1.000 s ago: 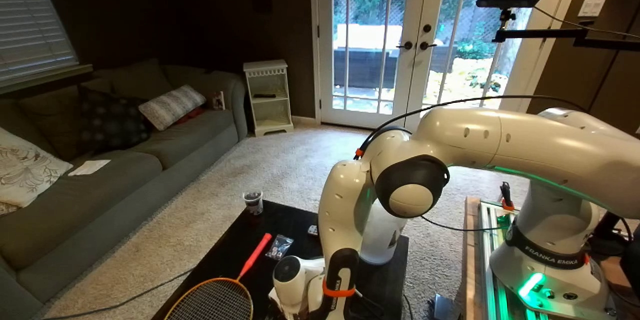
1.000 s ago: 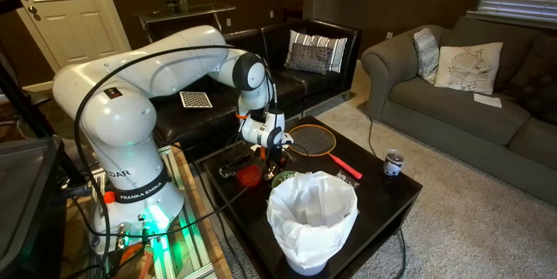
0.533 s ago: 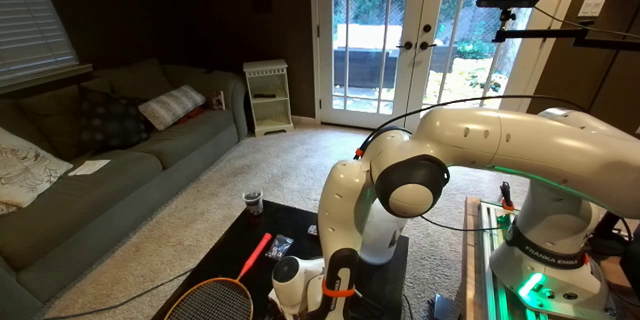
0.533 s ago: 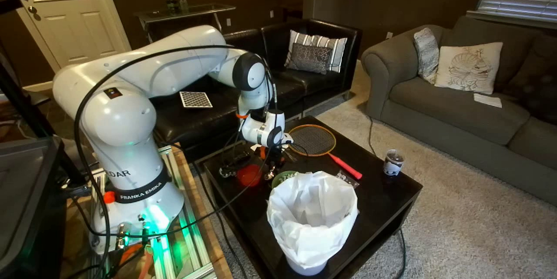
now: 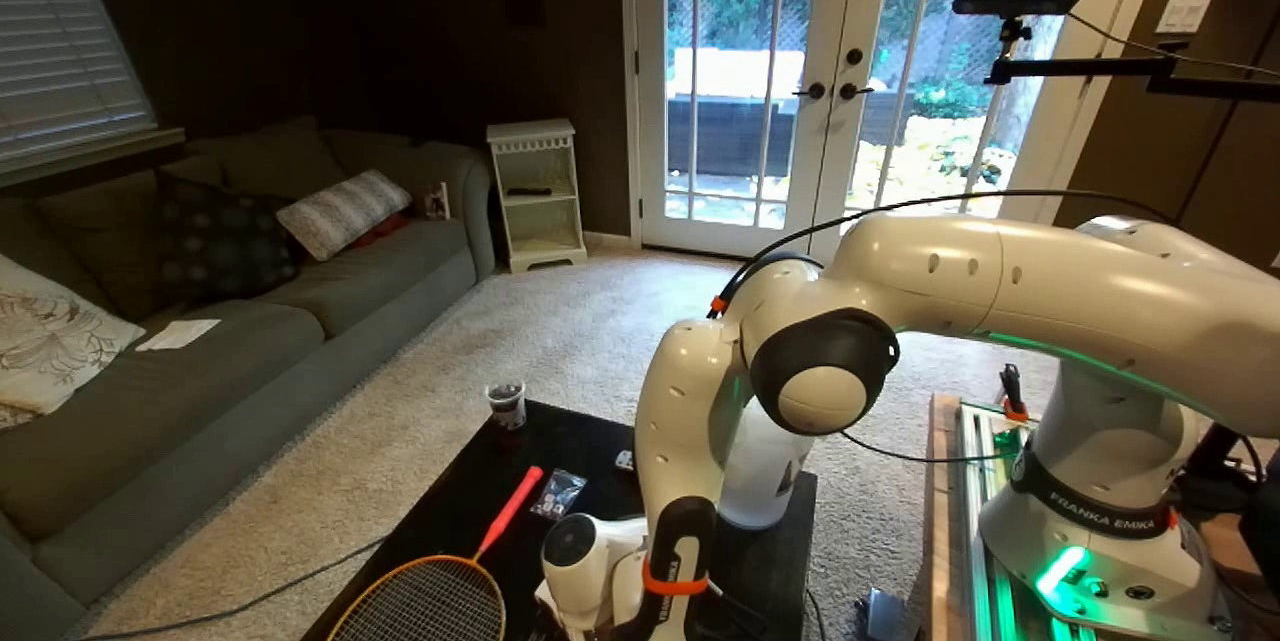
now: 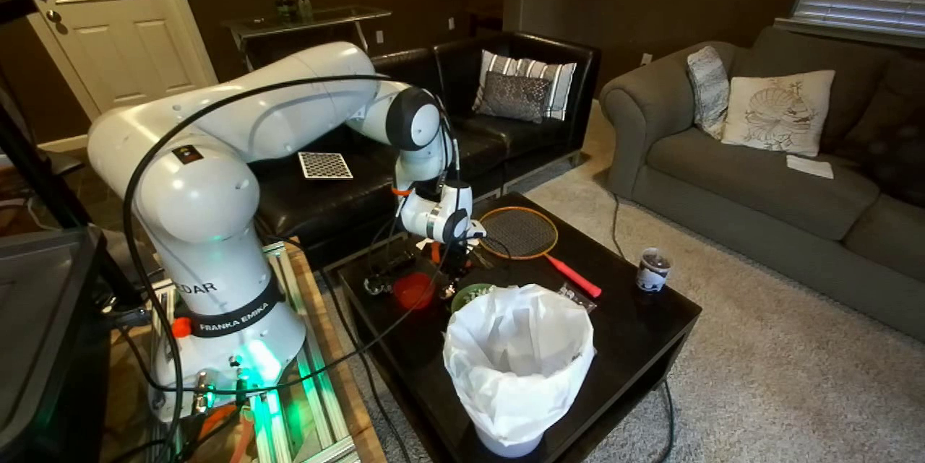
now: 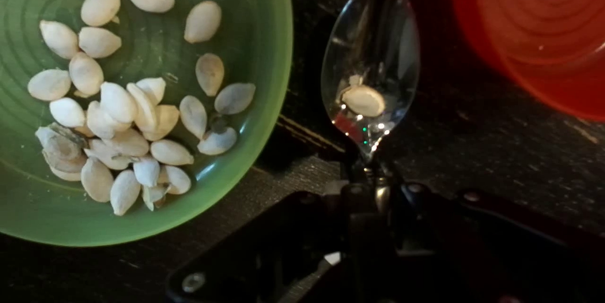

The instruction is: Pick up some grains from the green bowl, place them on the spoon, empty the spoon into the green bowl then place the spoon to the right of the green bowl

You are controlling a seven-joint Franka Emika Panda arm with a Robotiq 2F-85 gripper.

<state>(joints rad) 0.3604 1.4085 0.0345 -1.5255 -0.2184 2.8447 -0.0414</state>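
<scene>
In the wrist view we see the black jointed fingers (image 7: 355,194) clenched on the neck of a shiny, silvery, oval-headed spoon (image 7: 373,57), its head pointing away from them. We cannot tell whether the spoon touches the dark, scuffed wooden tabletop (image 7: 472,161) or sits just above it. In the head lies 1 flat, cream-white, oval grain (image 7: 363,100), nearer the neck than the tip. Just beside the spoon, across a narrow strip of tabletop, we have the round, glossy green bowl (image 7: 262,57) of plastic look. It holds the other cream-white grains (image 7: 118,104): most are bunched in a loose heap, several lie scattered apart. On the spoon's opposite side is a round, translucent red bowl (image 7: 557,24), so the spoon's head lies between the 2 bowls, apart from both.

In an exterior view, a white bin (image 6: 509,441) with a crumpled white plastic liner (image 6: 517,376) stands in front of the green bowl and hides part of it. In both exterior views we find an orange-framed racket (image 6: 519,232) with a pinkish-red handle lying on the tabletop, a small clear bag (image 5: 558,494) near that handle, and a clear cup (image 5: 507,406) with dark contents near an edge.
</scene>
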